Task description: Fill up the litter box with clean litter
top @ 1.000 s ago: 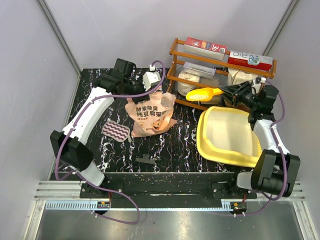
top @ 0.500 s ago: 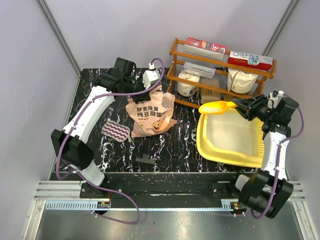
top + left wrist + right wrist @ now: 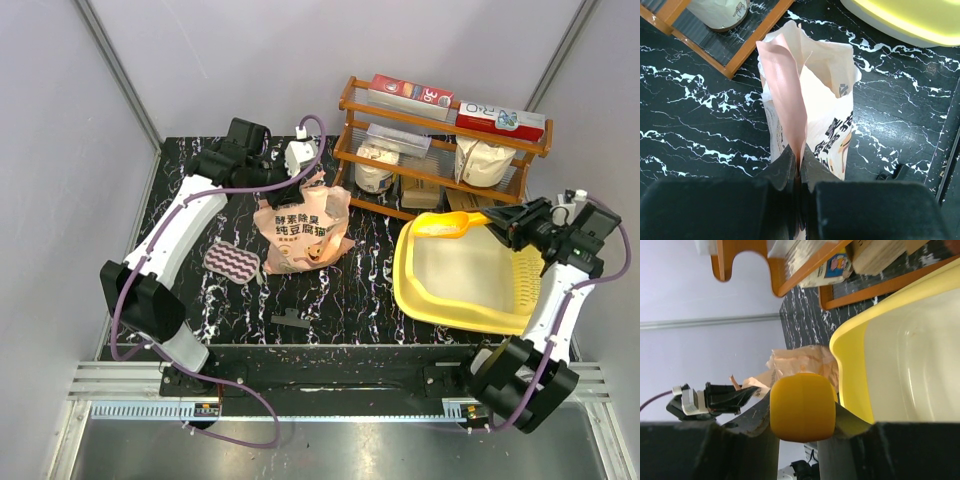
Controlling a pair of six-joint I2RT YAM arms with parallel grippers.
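Note:
The yellow litter box [image 3: 405, 272] lies at the right of the table; its inside looks pale and smooth. It also shows in the right wrist view [image 3: 852, 352] and the left wrist view [image 3: 910, 22]. The peach-orange litter bag [image 3: 300, 232] stands left of it, top open [image 3: 812, 95]; no granules show. My left gripper [image 3: 308, 180] is shut on the bag's top flap [image 3: 800, 162]. My right gripper [image 3: 508, 222] is shut on the handle of a yellow-orange scoop [image 3: 448, 224], held over the box's far rim [image 3: 802, 407].
A wooden rack [image 3: 350, 100] with boxes and white sacks [image 3: 483, 160] stands behind the litter box. A striped pad [image 3: 233, 262] lies left of the bag. A small black piece [image 3: 290, 320] lies near the front edge.
My right arm has swung right and nearer, carrying the scoop from in front of the rack to over the litter box's far rim. The left gripper and bag have not moved.

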